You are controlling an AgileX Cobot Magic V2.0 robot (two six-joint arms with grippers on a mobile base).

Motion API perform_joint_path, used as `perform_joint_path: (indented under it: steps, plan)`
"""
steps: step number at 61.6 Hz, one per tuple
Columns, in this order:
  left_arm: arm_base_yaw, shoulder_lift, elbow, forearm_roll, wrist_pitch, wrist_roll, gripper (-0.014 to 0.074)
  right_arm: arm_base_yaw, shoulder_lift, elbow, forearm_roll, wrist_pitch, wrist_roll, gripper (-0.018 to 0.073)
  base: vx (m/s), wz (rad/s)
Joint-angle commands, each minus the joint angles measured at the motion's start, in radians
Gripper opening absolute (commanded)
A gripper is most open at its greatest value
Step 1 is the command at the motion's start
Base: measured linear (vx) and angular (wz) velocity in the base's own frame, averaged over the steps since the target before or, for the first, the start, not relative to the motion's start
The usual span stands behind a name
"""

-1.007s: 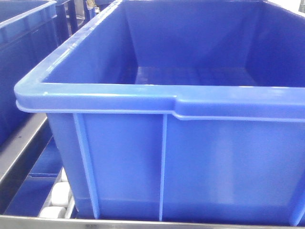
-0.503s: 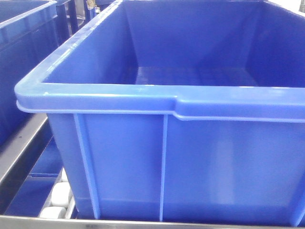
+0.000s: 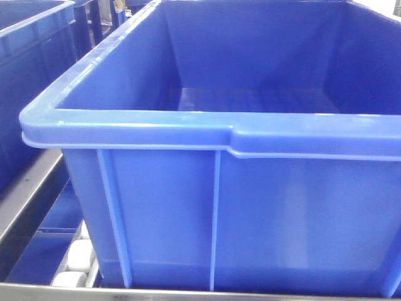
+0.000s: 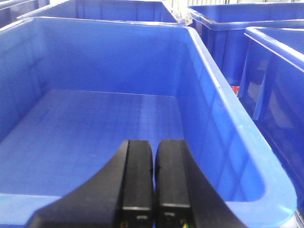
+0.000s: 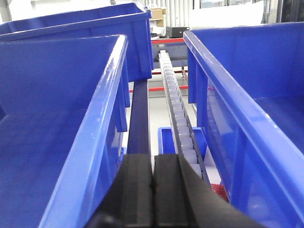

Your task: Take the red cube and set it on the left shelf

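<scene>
Left wrist-mounted: end effector above bin.

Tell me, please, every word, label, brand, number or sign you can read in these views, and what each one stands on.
None: no readable text shows in any view.
The big blue bin has plain walls and rim, with no label or print.
The left gripper and right gripper show bare black fingers, no marking.
The cardboard boxes far behind the roller track are too small and blurred to read.
</scene>
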Motion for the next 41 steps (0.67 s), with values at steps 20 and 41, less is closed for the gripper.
perform_joint_path:
  steps: [20, 41]
  plan:
    - [-0.004, -0.013, 0.024, -0.001, -0.085, 0.000, 0.0102, -0.006, -0.018, -0.025, 0.002, -0.080, -0.008, 0.0057, 0.00, 0.00]
    - [-0.004, -0.013, 0.024, -0.001, -0.085, 0.000, 0.0102, -0.006, -0.018, -0.025, 0.002, -0.080, -0.008, 0.0057, 0.00, 0.00]
